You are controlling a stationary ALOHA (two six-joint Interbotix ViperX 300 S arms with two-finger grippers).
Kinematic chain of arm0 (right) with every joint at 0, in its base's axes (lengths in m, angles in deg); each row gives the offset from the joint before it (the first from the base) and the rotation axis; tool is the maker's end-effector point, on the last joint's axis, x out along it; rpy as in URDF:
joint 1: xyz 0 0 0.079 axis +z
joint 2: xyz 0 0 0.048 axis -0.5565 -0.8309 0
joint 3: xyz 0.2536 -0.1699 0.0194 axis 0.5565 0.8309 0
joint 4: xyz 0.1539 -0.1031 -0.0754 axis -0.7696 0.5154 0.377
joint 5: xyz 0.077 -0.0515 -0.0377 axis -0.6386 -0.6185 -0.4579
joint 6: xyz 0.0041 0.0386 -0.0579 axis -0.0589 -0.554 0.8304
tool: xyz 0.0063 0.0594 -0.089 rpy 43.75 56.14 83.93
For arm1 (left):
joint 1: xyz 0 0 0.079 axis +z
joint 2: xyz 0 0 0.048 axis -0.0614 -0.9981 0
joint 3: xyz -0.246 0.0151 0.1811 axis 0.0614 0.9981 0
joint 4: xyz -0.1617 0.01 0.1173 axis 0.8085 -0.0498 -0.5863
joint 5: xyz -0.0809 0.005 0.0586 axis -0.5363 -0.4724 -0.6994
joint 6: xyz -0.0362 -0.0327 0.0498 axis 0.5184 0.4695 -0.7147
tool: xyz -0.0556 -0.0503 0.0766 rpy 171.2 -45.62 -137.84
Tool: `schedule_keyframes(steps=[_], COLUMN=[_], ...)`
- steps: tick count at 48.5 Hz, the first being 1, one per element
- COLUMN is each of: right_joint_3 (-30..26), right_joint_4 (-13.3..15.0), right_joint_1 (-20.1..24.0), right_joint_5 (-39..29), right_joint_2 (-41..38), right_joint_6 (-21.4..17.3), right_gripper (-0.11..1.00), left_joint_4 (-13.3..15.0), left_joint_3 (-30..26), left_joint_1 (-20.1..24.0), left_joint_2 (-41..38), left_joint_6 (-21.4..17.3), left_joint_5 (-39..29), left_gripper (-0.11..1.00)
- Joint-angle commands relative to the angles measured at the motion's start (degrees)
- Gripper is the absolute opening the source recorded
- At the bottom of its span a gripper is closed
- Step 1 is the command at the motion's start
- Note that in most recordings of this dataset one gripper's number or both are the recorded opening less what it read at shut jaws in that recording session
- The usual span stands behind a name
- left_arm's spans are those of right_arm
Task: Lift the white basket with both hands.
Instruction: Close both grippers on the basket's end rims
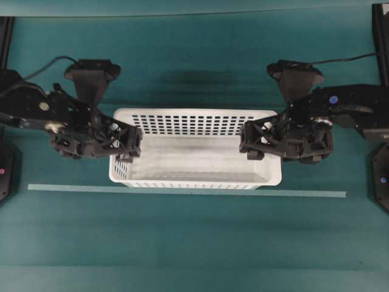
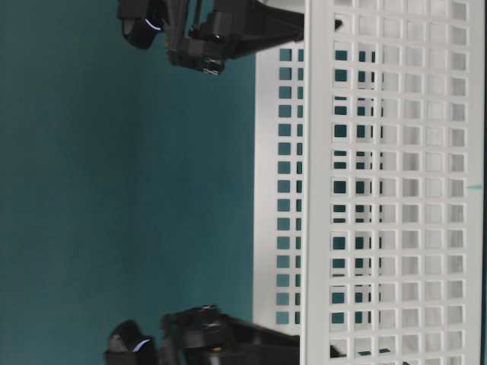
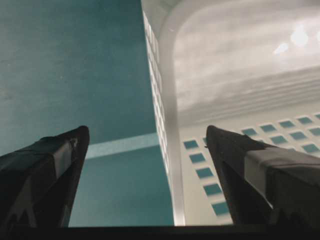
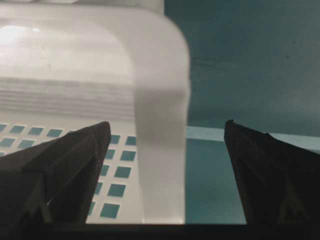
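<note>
Overhead view: one white basket (image 1: pixel 196 149), long and rectangular, slotted walls, solid floor, standing on a teal table (image 1: pixel 182 237) just behind a pale strip of tape (image 1: pixel 182 191) that runs along its front wall.

Left gripper (image 1: pixel 124 152): at the basket's left short end, over the rim. Fingers spread wide. In the left wrist view the end wall (image 3: pixel 167 150) stands between the two fingers (image 3: pixel 55 165), one outside over the table, the other inside over the floor. Neither finger touches the wall.

Right gripper (image 1: pixel 254 148): at the basket's right short end, over the rim. Fingers spread wide. In the right wrist view the rolled rim (image 4: pixel 160 125) rises between the two fingers (image 4: pixel 75 160), one inside the basket, one outside. No contact seen.

Table-level view: picture turned sideways; the basket's slotted long wall (image 2: pixel 396 182) fills the right side, with one black gripper at each of its ends, top and bottom of the picture.

Whether the basket's floor rests on the table cannot be told for certain.
</note>
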Motion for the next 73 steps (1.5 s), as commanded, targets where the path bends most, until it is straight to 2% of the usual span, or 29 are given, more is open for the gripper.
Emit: schedule_keyframes(steps=[1, 41, 49, 53, 57, 63, 67, 73], right_joint_3=[-0.26, 0.26, 0.18, 0.18, 0.18, 0.09, -0.18, -0.53], right_joint_4=[0.26, 0.70, 0.44, 0.35, 0.18, -0.53, -0.62, -0.62], right_joint_1=[0.53, 0.00, -0.09, -0.09, -0.35, -0.62, -0.62, -0.70], right_joint_5=[0.62, 0.62, 0.70, 0.79, 1.05, 2.29, 2.64, 2.64], right_joint_2=[-2.20, -4.39, -4.48, -4.48, -4.66, -5.19, -5.54, -5.80], right_joint_6=[-0.09, -0.26, -0.26, -0.18, -0.26, 0.00, 0.09, 0.00], right_gripper=[0.94, 0.93, 0.90, 0.83, 0.71, 0.41, 0.22, 0.20], left_joint_4=[-0.26, -0.26, -0.09, -0.26, -0.26, -0.26, -0.26, -0.26], left_joint_3=[-0.35, -0.79, -1.23, -0.88, -0.62, -0.18, -0.18, -0.26], left_joint_1=[-0.18, 0.09, 0.00, 0.18, 0.18, 0.00, -0.26, -0.44], left_joint_2=[-1.76, -4.57, -4.92, -4.83, -4.83, -4.92, -5.01, -5.10], left_joint_6=[-0.18, -0.18, -0.09, -0.09, -0.18, -0.09, -0.18, -0.26], left_joint_5=[0.70, 3.16, 6.86, 7.82, 7.73, 7.73, 7.82, 7.73], left_gripper=[0.96, 0.96, 0.93, 0.83, 0.61, 0.26, 0.08, -0.03])
